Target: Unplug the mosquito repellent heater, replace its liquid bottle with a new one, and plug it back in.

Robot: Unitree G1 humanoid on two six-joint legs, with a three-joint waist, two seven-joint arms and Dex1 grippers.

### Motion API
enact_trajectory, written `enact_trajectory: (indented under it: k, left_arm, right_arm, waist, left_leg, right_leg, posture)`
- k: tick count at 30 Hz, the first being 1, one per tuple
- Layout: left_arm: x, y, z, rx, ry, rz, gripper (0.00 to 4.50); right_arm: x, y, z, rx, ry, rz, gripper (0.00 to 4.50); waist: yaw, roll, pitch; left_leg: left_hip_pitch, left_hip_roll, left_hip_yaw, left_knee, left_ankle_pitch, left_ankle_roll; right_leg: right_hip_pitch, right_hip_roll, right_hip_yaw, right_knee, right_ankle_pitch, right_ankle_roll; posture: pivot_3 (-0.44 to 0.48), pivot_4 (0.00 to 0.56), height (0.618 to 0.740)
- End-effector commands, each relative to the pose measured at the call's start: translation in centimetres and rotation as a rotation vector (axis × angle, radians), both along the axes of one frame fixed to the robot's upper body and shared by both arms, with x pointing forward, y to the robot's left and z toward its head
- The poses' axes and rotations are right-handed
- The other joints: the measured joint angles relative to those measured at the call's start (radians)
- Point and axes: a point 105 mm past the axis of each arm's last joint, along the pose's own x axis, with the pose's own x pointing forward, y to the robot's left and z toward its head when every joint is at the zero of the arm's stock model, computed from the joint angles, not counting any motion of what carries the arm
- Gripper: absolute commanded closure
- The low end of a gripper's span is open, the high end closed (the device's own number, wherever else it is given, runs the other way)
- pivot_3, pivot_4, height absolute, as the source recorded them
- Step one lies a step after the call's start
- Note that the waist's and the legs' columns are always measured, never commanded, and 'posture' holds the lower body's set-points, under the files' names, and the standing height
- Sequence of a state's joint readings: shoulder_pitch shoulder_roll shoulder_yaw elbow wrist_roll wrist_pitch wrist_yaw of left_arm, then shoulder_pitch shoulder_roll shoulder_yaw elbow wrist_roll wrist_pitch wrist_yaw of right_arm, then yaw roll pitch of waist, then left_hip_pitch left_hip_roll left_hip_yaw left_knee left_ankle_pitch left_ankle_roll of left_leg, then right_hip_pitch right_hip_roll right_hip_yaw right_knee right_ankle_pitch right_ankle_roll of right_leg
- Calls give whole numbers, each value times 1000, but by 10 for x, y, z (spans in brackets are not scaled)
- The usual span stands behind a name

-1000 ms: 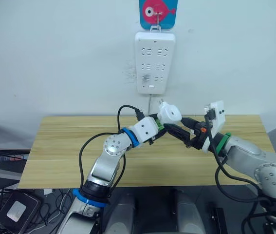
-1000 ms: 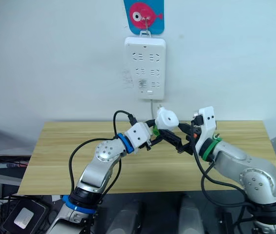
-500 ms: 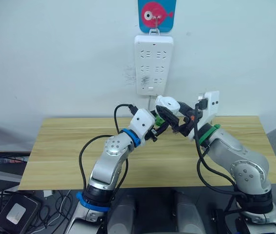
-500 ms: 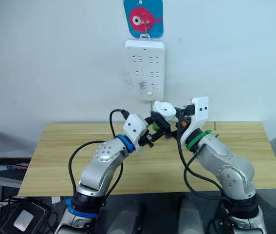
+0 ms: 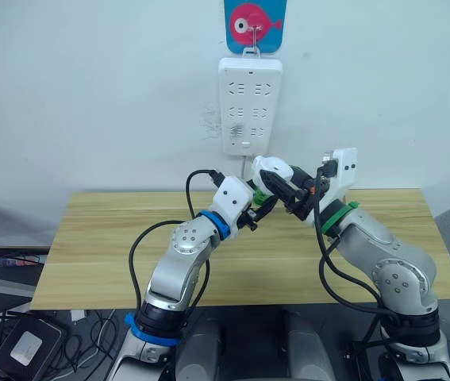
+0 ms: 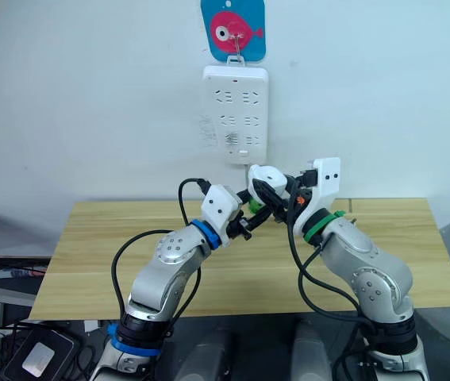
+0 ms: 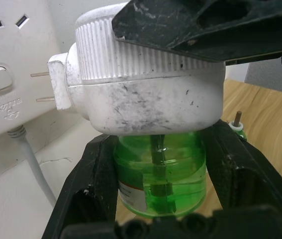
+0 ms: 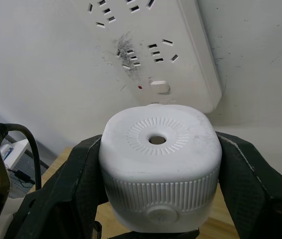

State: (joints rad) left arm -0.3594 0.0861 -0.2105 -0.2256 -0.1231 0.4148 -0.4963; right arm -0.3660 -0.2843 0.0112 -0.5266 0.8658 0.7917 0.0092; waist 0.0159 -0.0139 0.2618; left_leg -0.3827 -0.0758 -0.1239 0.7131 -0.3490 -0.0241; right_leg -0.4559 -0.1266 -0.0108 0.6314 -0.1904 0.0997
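Above the wooden surface (image 5: 113, 238), the right tool (image 8: 155, 199) clamps the small white rounded plastic heater (image 8: 159, 169). The left tool (image 7: 158, 199) grips its green liquid bottle (image 7: 160, 174), whose lower end is in view.

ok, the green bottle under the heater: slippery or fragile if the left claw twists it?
Probably slippery: the bottle looks smooth, round and glossy, so the left claw could spin on it. Likely light, liquid visible inside. Its thin wick running up into the heater might snap if tilted.
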Motion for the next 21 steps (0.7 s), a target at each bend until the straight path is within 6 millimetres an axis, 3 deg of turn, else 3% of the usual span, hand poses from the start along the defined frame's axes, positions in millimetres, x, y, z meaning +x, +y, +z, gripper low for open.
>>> enact_trajectory:
  k: [1, 4, 5, 11, 14, 17, 21]
  left_arm:
    - [-10, -5, 19, -51, -59, -54, 930]
    - [-14, 8, 23, -58, -66, -72, 48]
    - [-15, 13, 25, -59, -75, -73, 0]
    - [-24, 56, 50, -69, -160, -53, 0]
    - [-12, 81, 69, -26, -252, 28, 0]
    - [0, 94, 85, -20, -317, 78, 0]
    - [12, 94, 97, -8, -359, 82, 0]
  right_arm:
    - [-2, 1, 11, 17, -51, 16, 1569]
    - [0, -5, 12, 14, -59, -5, 1569]
    - [1, -7, 13, 19, -59, -11, 1569]
    - [1, -22, 18, -22, -94, -60, 1569]
    - [-7, -27, 17, -74, -107, -40, 1569]
    - [-12, -27, 18, -84, -108, -17, 1569]
    - [-12, -28, 19, -94, -111, -13, 1569]
  waist:
    - [0, 0, 0]
    - [-2, 0, 0]
    - [-5, 0, 0]
    - [-12, 0, 0]
    - [-9, 0, 0]
    - [-9, 0, 0]
    - [-10, 0, 0]
  left_leg:
    - [0, 0, 0, 0, 0, 0]
    - [0, 0, 0, 0, 0, 0]
    - [0, 0, 0, 0, 0, 0]
    - [0, 0, -4, -1, 0, 0]
    - [0, 0, -5, -1, 0, 0]
    - [0, 0, -5, 0, 0, 0]
    - [0, 0, -5, -1, 0, 0]
  right_leg:
    - [0, 0, 0, 0, 0, 0]
    - [0, 0, 0, 0, 0, 0]
    - [0, 0, 0, 0, 0, 0]
    - [0, 0, 0, 0, 0, 0]
    - [0, 0, 0, 0, 0, 0]
    - [0, 0, -1, -1, 0, 0]
    - [1, 0, 0, -1, 0, 0]
  posture:
    - [56, 227, 740]
    - [53, 229, 740]
    - [55, 232, 740]
    - [60, 238, 740]
    - [62, 244, 740]
    - [66, 246, 740]
    - [64, 252, 740]
